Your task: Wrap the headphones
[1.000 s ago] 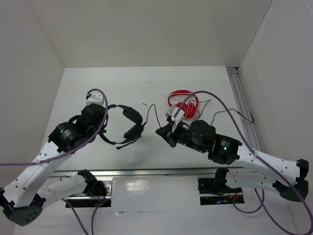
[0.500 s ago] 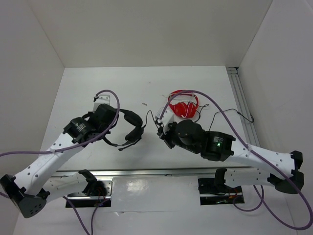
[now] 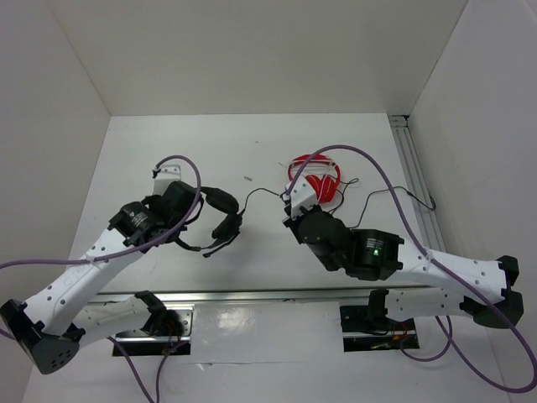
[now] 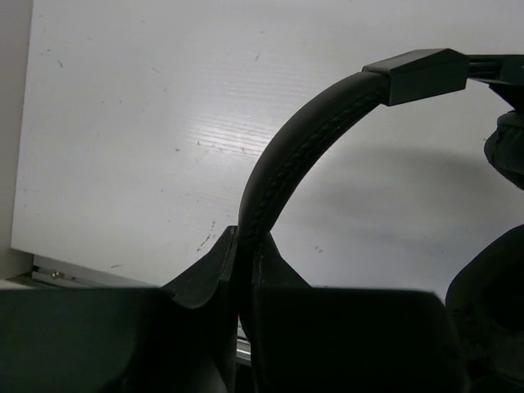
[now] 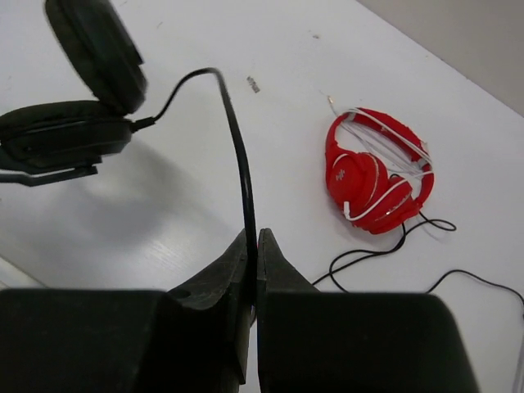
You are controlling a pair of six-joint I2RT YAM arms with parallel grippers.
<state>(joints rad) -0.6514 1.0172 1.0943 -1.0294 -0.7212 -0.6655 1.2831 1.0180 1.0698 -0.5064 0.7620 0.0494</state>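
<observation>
Black headphones (image 3: pixel 226 210): headband (image 4: pixel 286 155) clamped by left gripper (image 4: pixel 243 250) | right gripper (image 5: pixel 252 250) pinching cable (image 5: pixel 239 147) | both arms angled inward

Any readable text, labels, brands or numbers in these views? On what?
No text can be read in any view.
On the red headphones: a small white mark on the earcup, too small to read.
On the black headphones: no print visible.
</observation>
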